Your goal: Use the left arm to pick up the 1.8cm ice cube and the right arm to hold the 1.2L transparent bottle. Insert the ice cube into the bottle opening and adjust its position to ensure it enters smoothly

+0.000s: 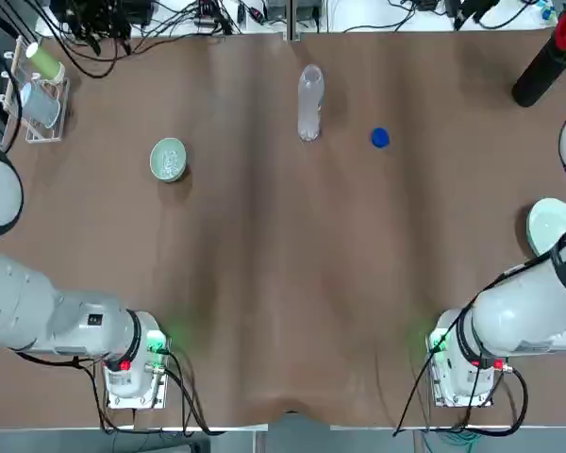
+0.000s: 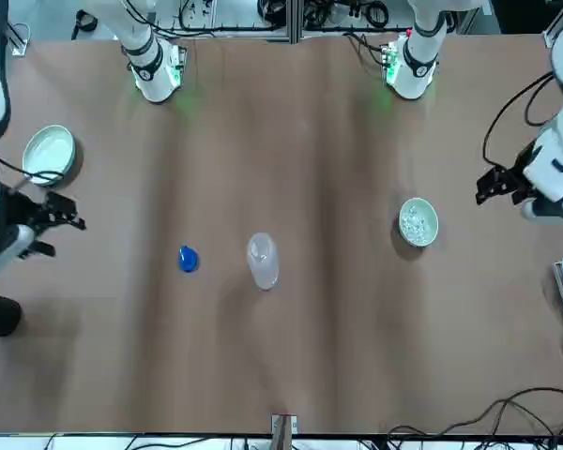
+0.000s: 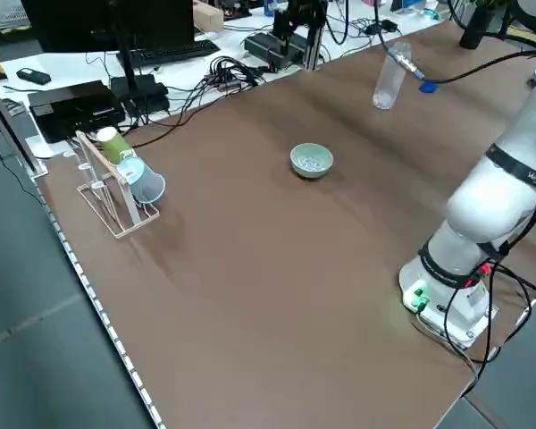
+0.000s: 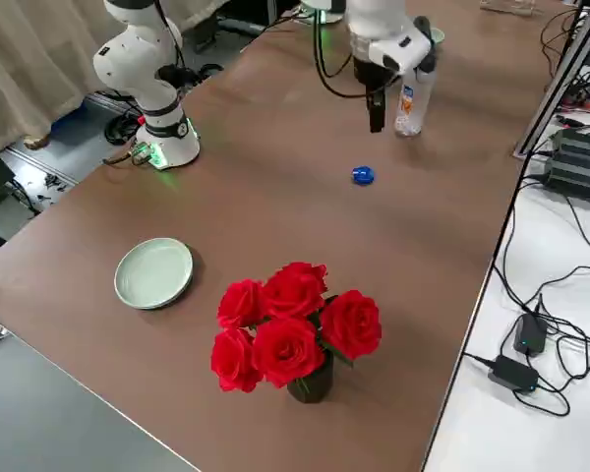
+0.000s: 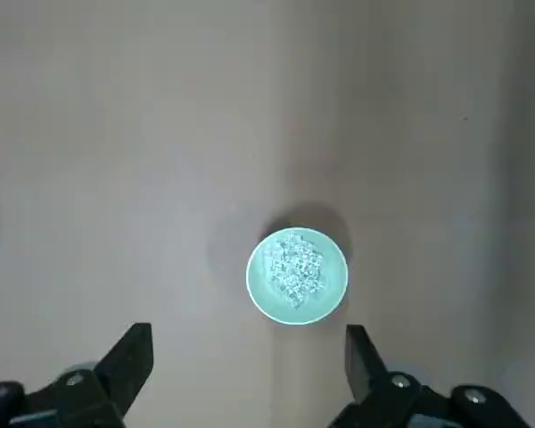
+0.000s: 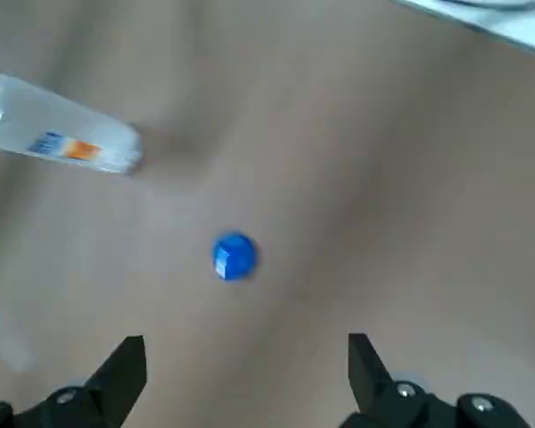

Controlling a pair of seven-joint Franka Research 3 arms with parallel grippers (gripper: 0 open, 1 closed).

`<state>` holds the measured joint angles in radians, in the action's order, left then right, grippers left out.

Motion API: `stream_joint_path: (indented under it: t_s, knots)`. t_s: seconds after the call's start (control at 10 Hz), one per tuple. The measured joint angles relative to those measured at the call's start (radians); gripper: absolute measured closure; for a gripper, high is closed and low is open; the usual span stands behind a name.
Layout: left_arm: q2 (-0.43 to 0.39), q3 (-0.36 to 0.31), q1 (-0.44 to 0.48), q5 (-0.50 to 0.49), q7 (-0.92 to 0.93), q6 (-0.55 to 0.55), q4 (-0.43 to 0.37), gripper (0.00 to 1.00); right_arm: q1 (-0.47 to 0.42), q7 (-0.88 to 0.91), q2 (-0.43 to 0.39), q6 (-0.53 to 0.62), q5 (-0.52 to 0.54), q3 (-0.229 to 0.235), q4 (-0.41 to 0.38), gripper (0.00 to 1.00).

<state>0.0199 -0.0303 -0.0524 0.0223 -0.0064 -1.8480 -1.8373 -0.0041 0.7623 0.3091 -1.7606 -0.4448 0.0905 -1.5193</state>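
Brown table (image 1: 283, 311): wide bare surface across the near half, between the two arm bases; objects sit toward the far edge and the sides.

Transparent bottle (image 1: 309, 102): upright, uncapped, near the far edge at centre. Blue cap (image 1: 380, 138): on the table just to its right in the top view, apart from it.

Pale green bowl (image 1: 168, 159): left of the bottle, well apart, holding a heap of small translucent ice cubes (image 5: 294, 267); single cubes cannot be told apart.

Pale green plate (image 1: 550, 226): at the right edge. Red roses (image 4: 293, 329) in a dark vase: far right corner. Cup rack (image 3: 116, 183): far left corner.

Left gripper (image 5: 250, 370): above the bowl, fingers spread wide, holding nothing.

Right gripper (image 6: 247, 374): above the cap, fingers wide apart, empty, touching nothing.
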Motion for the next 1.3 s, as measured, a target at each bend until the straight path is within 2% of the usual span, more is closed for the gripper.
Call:
stream_joint_path:
  t_s: [0.4, 0.7, 0.8, 1.0, 1.3]
  knots:
    - [0.003, 0.004, -0.004, 0.0, 0.0, -0.127, -0.186, 0.06, 0.0, 0.497, 0.16, -0.024, -0.387, 0.0, -0.027, 0.0]
    - [0.019, 0.006, -0.007, 0.0, 0.0, -0.303, -0.327, 0.06, 0.001, 0.882, 0.241, -0.009, -0.585, -0.004, -0.059, 0.0]
    - [0.027, 0.011, -0.011, 0.0, 0.0, -0.343, -0.365, 0.06, 0.002, 1.031, 0.27, -0.006, -0.682, -0.015, -0.069, 0.0]
    - [0.046, 0.029, -0.014, 0.0, 0.0, -0.392, -0.402, 0.06, 0.019, 1.292, 0.37, -0.004, -0.869, -0.046, -0.078, 0.0]
    - [0.124, 0.051, -0.015, 0.0, 0.0, -0.487, -0.413, 0.06, 0.087, 1.496, 0.466, 0.008, -1.044, -0.083, -0.076, 0.0]
